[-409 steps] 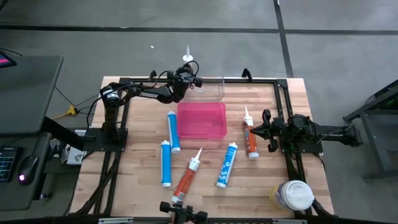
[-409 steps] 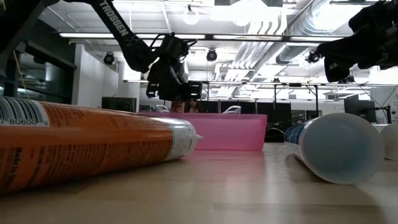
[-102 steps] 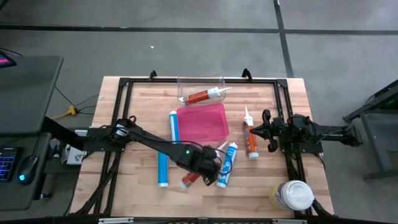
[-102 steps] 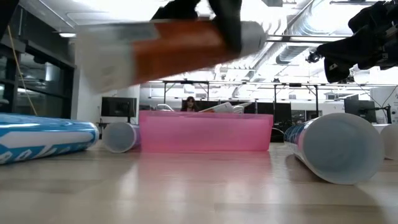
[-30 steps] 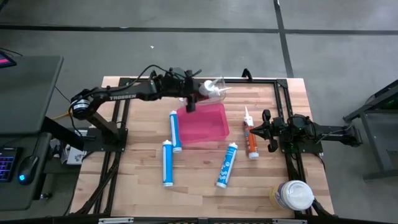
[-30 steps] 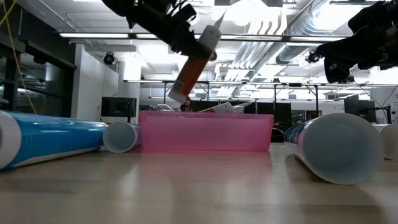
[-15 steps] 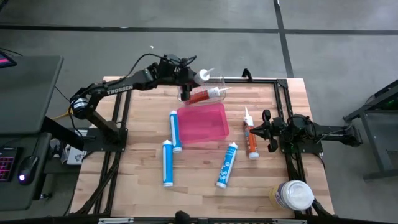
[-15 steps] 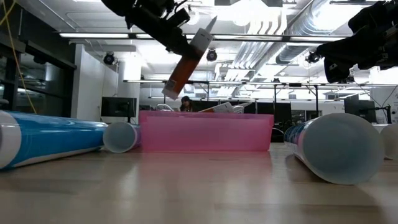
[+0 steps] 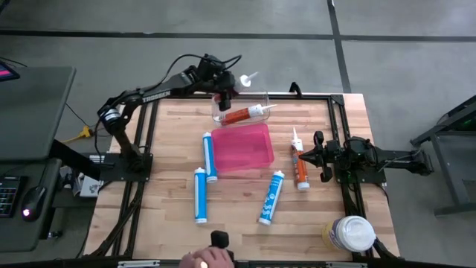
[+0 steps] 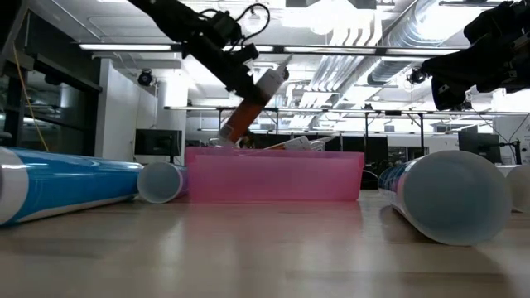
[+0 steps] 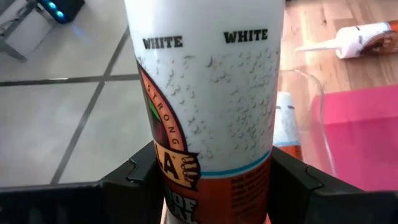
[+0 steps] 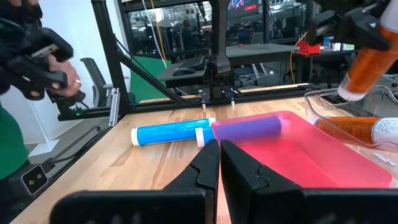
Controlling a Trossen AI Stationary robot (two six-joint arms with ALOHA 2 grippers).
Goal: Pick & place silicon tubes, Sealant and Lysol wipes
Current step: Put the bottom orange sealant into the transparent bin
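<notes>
Overhead, left end effector [image 9: 221, 92] grips orange sealant tube [image 10: 252, 106] above clear tray [image 9: 262, 103].

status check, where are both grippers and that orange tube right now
Left gripper shut on orange caulk tube, tilted above clear tray. One orange tube in tray already. Right gripper shut, parked right side. Nothing blocking.

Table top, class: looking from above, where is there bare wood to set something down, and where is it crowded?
Bare wood lies left of the clear tray and along the near edge between the blue tube and the Lysol wipes. It is crowded around the pink bin, where tubes lie on both sides.
</notes>
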